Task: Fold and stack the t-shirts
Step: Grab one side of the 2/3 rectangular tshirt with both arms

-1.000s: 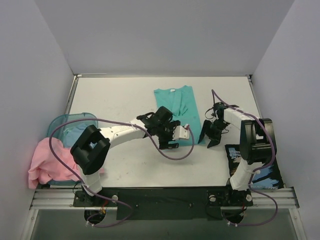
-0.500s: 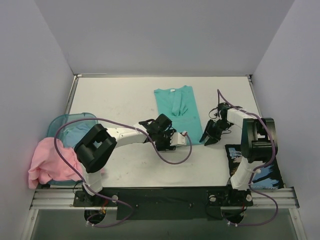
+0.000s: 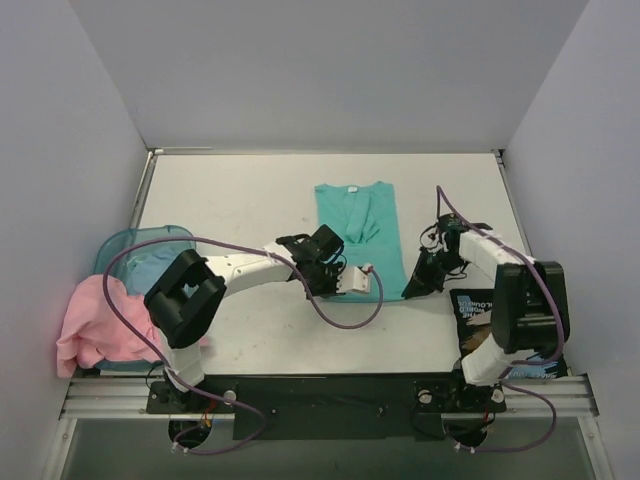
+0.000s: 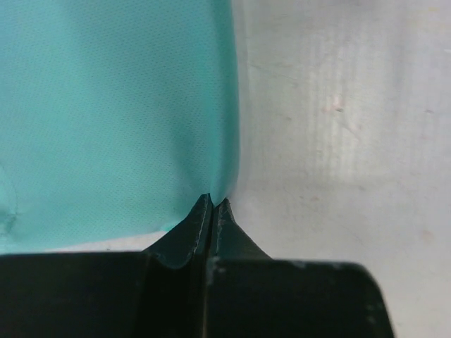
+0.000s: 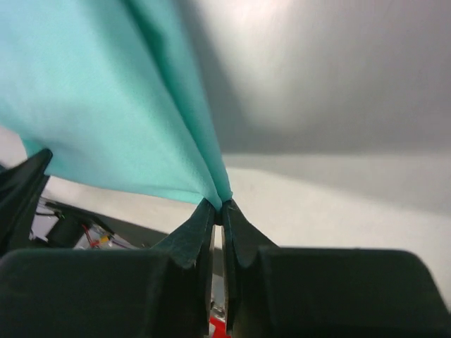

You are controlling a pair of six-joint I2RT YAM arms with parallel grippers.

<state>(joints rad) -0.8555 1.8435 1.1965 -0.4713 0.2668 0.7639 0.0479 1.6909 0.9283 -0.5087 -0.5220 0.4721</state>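
Note:
The teal-green t-shirt (image 3: 358,225) lies lengthwise at the table's middle, collar and small white tag toward the far side. My left gripper (image 3: 338,283) is at its near left corner. In the left wrist view the gripper (image 4: 213,201) is shut on the hem edge of the teal cloth (image 4: 106,120). My right gripper (image 3: 411,286) is at the near right corner. In the right wrist view it (image 5: 220,205) is shut on a gathered corner of the teal cloth (image 5: 120,105), which is lifted off the table. The pale pink t-shirt (image 3: 95,322) lies bunched at the left.
A translucent blue tub (image 3: 140,245) stands at the left edge, with the pink shirt draped over its near side. A black printed t-shirt lies by the right arm's base. Purple cables loop from both arms over the table.
Both grippers went from open to shut, each on a near corner of the teal shirt. The right gripper moved nearer, and the shirt shifted slightly right.

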